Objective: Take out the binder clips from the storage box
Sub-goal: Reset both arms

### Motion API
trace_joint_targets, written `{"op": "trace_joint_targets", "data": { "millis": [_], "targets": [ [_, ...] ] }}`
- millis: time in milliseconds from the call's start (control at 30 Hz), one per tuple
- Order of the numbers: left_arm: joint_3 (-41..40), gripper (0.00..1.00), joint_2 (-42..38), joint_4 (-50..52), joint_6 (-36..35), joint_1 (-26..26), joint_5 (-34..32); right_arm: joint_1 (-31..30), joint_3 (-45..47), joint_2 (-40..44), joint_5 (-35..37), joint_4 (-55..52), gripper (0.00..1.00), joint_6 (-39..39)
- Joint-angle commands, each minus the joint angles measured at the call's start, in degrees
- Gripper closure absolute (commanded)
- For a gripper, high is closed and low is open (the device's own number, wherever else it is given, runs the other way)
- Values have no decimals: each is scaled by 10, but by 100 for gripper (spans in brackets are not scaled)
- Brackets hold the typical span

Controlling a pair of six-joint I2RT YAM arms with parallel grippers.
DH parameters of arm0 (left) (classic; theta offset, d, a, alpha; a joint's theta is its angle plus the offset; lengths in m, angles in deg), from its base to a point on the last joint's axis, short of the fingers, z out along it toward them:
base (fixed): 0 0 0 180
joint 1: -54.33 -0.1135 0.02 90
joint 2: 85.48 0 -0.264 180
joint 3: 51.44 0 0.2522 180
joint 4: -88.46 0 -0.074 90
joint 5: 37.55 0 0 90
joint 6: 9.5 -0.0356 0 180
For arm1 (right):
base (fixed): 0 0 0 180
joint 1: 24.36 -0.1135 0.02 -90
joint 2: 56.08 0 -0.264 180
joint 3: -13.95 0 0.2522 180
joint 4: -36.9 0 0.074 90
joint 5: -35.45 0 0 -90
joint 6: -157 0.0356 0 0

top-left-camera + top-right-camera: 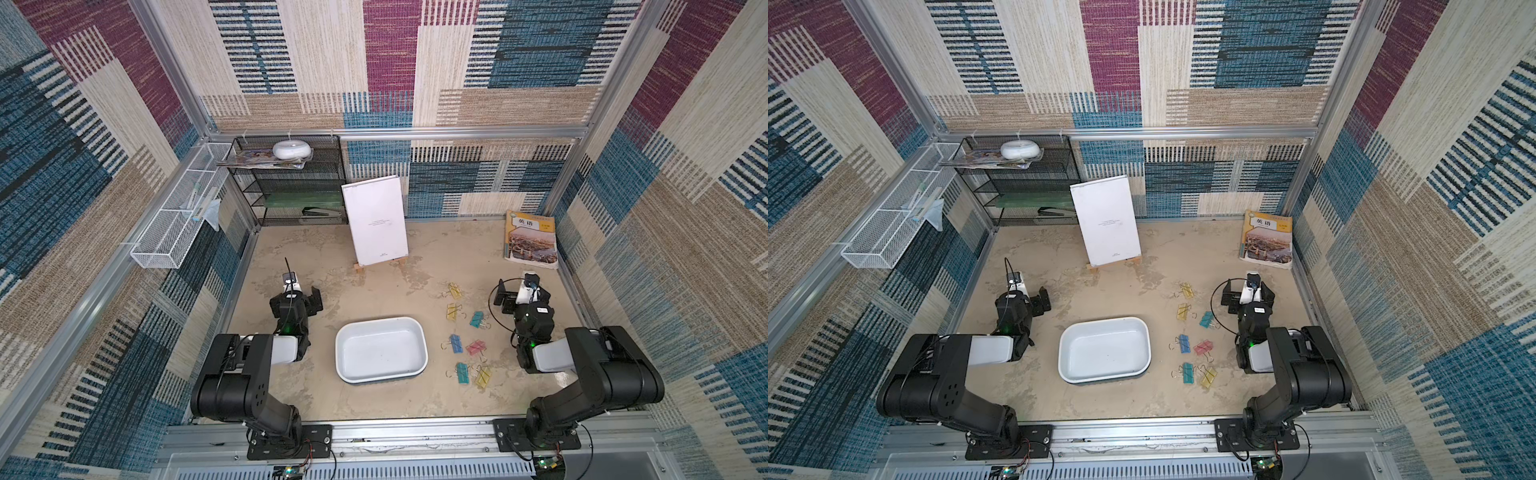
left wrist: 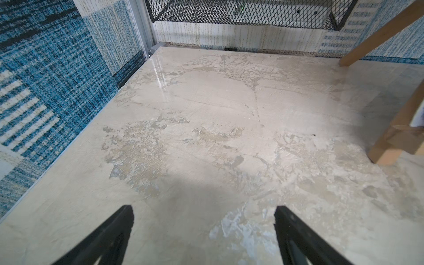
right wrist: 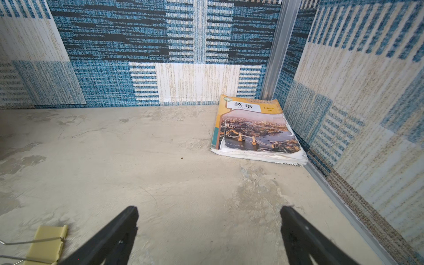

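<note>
Beside the storage box [image 1: 380,349], on its right-arm side, seven binder clips [image 1: 456,344] are lying scattered on the table [image 1: 374,407], all outside the box and close to its rim. Past the clips from the box, the right gripper [image 3: 209,207] is hovering with jaws spread wide, gripping nothing, a yellow clip [image 3: 47,243] lying a little way off toward the box. On the box's opposite side, the left gripper [image 2: 203,207] is hanging equally spread over the table.

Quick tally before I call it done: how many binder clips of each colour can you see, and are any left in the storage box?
Yellow binder clips: 3
Blue or teal binder clips: 3
Pink binder clip: 1
Total: 7, all on the table, none in the storage box.
</note>
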Motion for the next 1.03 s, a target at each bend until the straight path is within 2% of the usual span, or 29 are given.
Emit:
{"op": "trace_joint_targets", "data": {
  "millis": [0, 67, 100, 367, 500, 1000],
  "targets": [
    [2, 1, -1, -14, -3, -1, 2, 14, -2, 5, -134, 1, 1, -24],
    [2, 1, -1, -14, -3, -1, 2, 63, 5, 16, -310, -2, 1, -35],
    [2, 1, -2, -14, -3, -1, 1, 68, 2, 18, -319, -11, 1, -40],
    [2, 1, -1, -14, -2, -1, 2, 67, -4, 17, -316, -22, 1, -40],
    [2, 1, -1, -14, -2, -1, 2, 68, -31, 13, -195, -71, 1, 3],
    [4, 1, -2, -10, -2, -3, 6, 67, -29, 13, -195, -66, 1, 2]
  ]
}}
